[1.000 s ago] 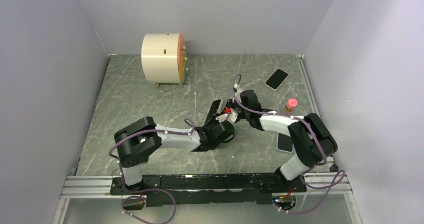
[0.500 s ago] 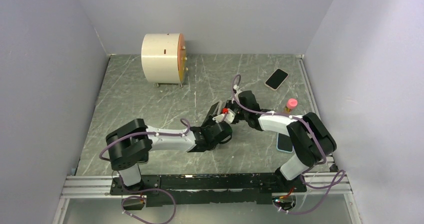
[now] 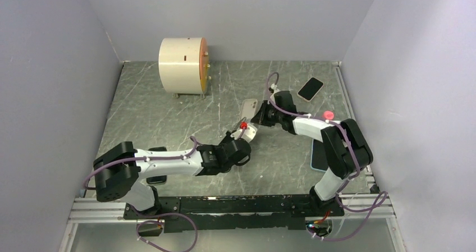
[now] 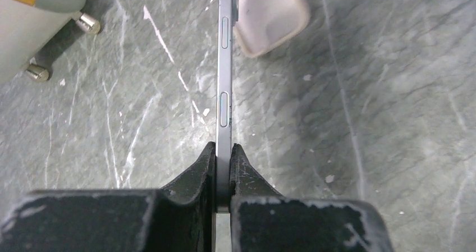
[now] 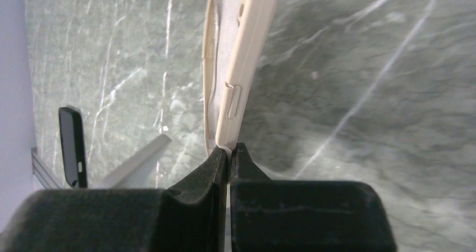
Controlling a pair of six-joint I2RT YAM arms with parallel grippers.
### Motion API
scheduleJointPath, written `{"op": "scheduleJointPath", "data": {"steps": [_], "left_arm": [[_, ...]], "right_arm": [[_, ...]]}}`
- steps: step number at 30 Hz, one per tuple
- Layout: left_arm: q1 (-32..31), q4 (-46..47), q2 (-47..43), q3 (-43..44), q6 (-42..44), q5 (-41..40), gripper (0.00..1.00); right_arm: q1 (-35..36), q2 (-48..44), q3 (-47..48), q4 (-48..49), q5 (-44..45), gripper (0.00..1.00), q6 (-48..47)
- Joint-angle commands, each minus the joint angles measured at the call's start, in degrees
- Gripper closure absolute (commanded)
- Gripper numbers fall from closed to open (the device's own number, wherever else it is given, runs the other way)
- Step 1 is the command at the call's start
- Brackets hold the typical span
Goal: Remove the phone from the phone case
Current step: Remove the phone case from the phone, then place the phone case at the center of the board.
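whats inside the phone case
The phone case shows bare lining, pinched by the right gripper. The phone is in the left gripper, beside it. The case's far end is out of frame.

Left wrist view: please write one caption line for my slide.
Left gripper shut on the phone along its thin edge, the beige case beside its far end.

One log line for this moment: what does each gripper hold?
left gripper: shut on phone | right gripper: shut on phone case | status: phone side bare, phone case at far end
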Motion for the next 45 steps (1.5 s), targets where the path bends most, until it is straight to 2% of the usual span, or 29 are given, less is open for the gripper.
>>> {"op": "scheduleJointPath", "data": {"steps": [1,8,14,16,21,24,27,29,30,31,32,45], "left_arm": [[2.1,-2.9,-1.3,1.4,-2.8,-3.3,0.97],[5.5,-3.5,0.5,3.1,-2.7,-2.6,0.97],[9.6,-2.9,3.2,5.3,-0.3,-2.0,0.97],[11.0,-3.0,3.8,5.5,0.1,-1.6,0.97],[13.5,-3.2,4.2,5.7,0.6,-1.0,0.97],[14.0,-3.2,4.4,5.8,1.2,-1.0,0.97],[14.7,-3.1,4.8,6.1,1.9,-1.0,0.97],[15.2,-2.7,5.1,6.4,2.5,-0.5,0.97],[15.5,-2.3,5.4,6.4,3.1,-0.2,0.97],[15.6,-1.7,5.7,6.4,3.8,-0.1,0.97],[15.7,-1.4,6.2,6.6,4.5,-0.1,0.98],[19.0,-4.5,16.1,13.0,10.1,-0.6,0.97]], "right_arm": [[-4.5,1.3,4.4,-6.2,-5.4,1.00,-7.7],[-8.6,5.1,7.0,-11.7,-12.1,1.00,-13.5],[-10.9,8.4,9.7,-14.6,-11.3,0.87,-16.2],[-11.5,9.1,10.7,-15.7,-10.5,0.74,-17.2],[-11.9,9.1,12.3,-16.9,-9.1,0.52,-18.1],[-11.9,7.7,12.6,-17.4,-8.0,0.44,-17.8],[-11.8,4.9,11.6,-17.3,-6.0,0.42,-16.9],[-11.8,2.2,10.0,-16.8,-4.2,0.37,-16.0],[-11.7,0.4,8.9,-16.4,-3.3,0.31,-15.5],[-11.7,-1.2,7.7,-15.9,-2.7,0.09,-15.2],[-11.7,-3.2,6.3,-15.1,-2.1,0.02,-14.9],[-11.8,-25.7,-14.5,1.4,9.9,0.01,-9.5]]}}
